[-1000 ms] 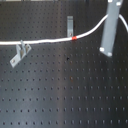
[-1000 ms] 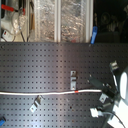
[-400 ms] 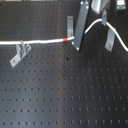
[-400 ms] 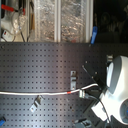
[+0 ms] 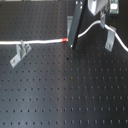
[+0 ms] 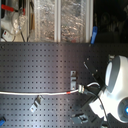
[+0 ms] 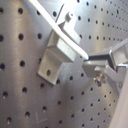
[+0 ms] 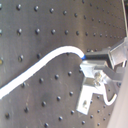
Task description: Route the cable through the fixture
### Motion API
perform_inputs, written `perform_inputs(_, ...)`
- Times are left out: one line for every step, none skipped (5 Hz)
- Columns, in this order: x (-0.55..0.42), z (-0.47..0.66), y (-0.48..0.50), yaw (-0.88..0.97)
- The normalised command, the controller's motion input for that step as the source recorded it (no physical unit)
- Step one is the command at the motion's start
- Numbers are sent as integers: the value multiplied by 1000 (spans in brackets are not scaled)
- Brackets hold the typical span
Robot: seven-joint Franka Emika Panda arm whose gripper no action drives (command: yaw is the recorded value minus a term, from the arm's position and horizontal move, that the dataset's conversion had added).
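The white cable runs from the first exterior view's left edge to its red band, then loops up and to the right. My gripper is shut on the cable well to the right of the red band, above a metal clip. In the second exterior view the cable bends into an arch before the gripper. In the first wrist view the cable crosses a clip and ends between the fingertips. The second wrist view shows the cable running straight to the fingertips.
Two metal clips stand on the black perforated board in the first exterior view, one at the left under the cable and one at the right. The white arm body fills the second exterior view's right.
The gripper has moved toward the first exterior view's left, carrying the cable. The red band has shifted left with it, and the cable's right part now bows upward.
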Motion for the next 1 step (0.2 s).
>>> perform_inputs(-1, 16, 68, 14)
